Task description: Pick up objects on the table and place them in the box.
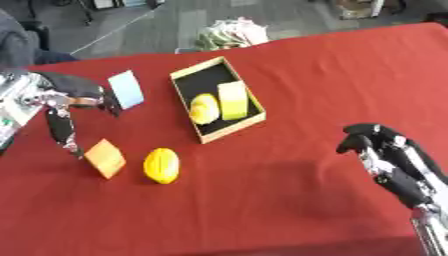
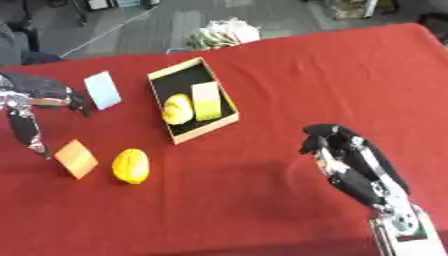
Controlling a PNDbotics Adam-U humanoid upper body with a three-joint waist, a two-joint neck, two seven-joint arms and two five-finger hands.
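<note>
A black-lined box (image 1: 255, 102) with a tan rim sits on the red table and holds a yellow fruit (image 1: 204, 108) and a pale yellow block (image 1: 233, 100). Left of the box lies a light blue block (image 1: 126, 89). Nearer the front lie a yellow lemon-like fruit (image 1: 162, 165) and an orange block (image 1: 105, 158). My left hand (image 1: 66, 107) hovers at the left edge, open, its fingers pointing down just above the orange block, holding nothing. My right hand (image 1: 389, 162) is at the lower right, fingers loosely curled and empty, far from the objects.
The red cloth (image 1: 332, 85) covers the whole table, with bare room in the middle and right. Beyond the far edge lies grey floor with a heap of pale packaging (image 1: 229, 33).
</note>
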